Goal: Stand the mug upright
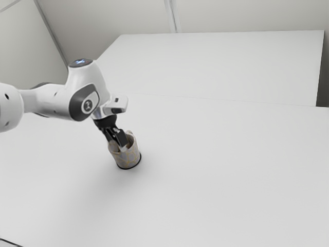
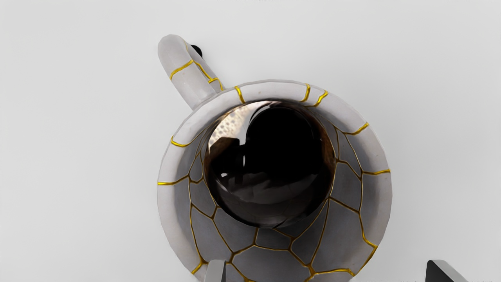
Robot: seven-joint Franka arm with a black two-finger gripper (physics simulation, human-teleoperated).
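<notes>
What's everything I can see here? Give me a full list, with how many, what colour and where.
Mug: one, pale grey with gold lines and a black bottom edge, on the table below the gripper.
Mug handle: one, pale with gold lines, on the mug's side.
Glossy round patch: one, mostly black, inside the mug.
Table: one, white, under the mug.
Flat surface: one, pale grey, beyond a faint line across the table.
Walls: pale grey, behind.
Thin line: one, dark, exterior view's lower left corner.
Robot arm: one, white and dark grey, from the exterior view's left.
Gripper: one, black, two open fingers at the mug's rim.
</notes>
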